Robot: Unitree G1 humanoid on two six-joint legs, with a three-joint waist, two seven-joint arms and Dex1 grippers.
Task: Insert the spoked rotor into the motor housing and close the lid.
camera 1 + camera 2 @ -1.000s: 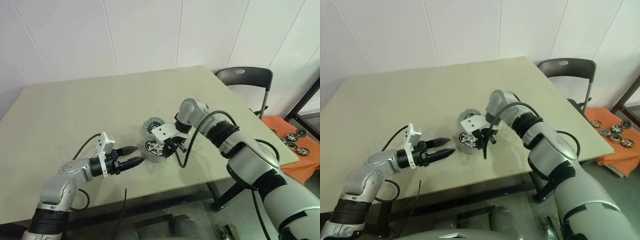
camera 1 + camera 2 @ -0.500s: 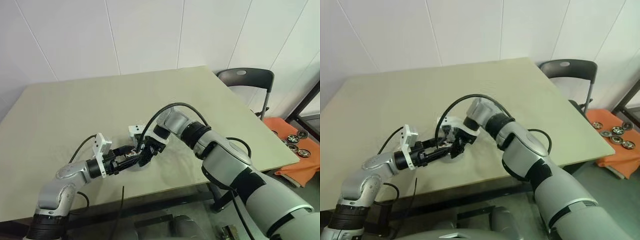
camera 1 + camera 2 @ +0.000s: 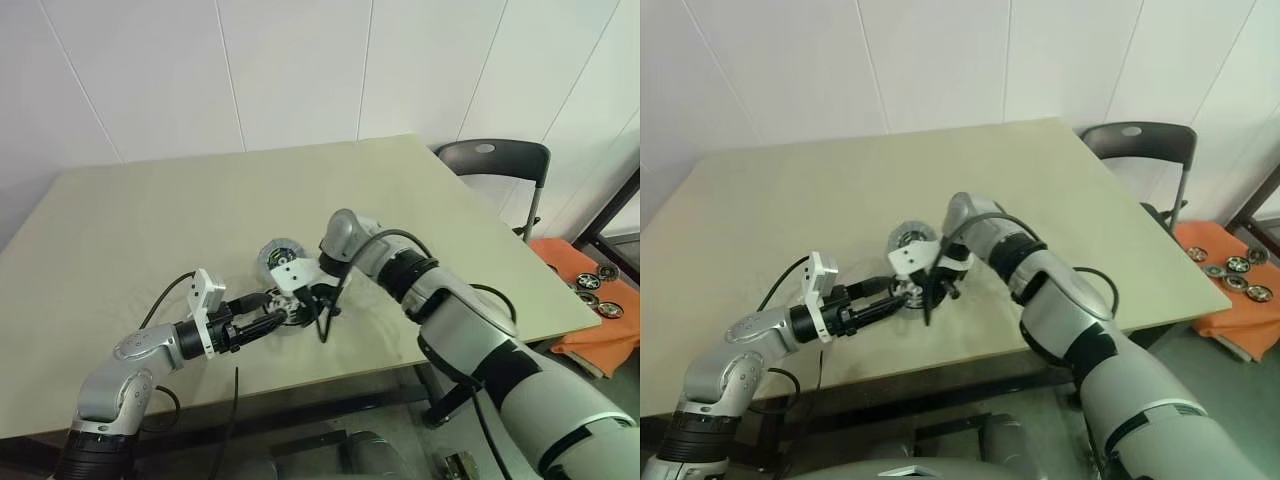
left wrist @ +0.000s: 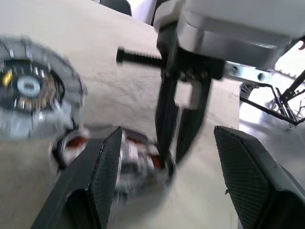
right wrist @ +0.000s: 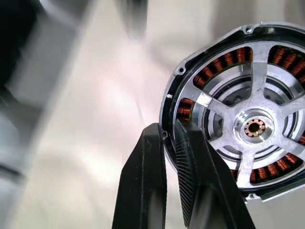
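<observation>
Right gripper [image 5: 167,143] pinches the spoked rotor's [image 5: 248,126] black rim.
Rotor sits inside the motor housing [image 5: 217,62], middle of the table [image 3: 150,220]. Left gripper [image 3: 283,319] gapes beside it; lid [image 3: 278,256] lies behind.

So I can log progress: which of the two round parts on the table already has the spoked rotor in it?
The motor housing between the two grippers: silver spokes lie over its copper windings. The lid lies farther back.
</observation>
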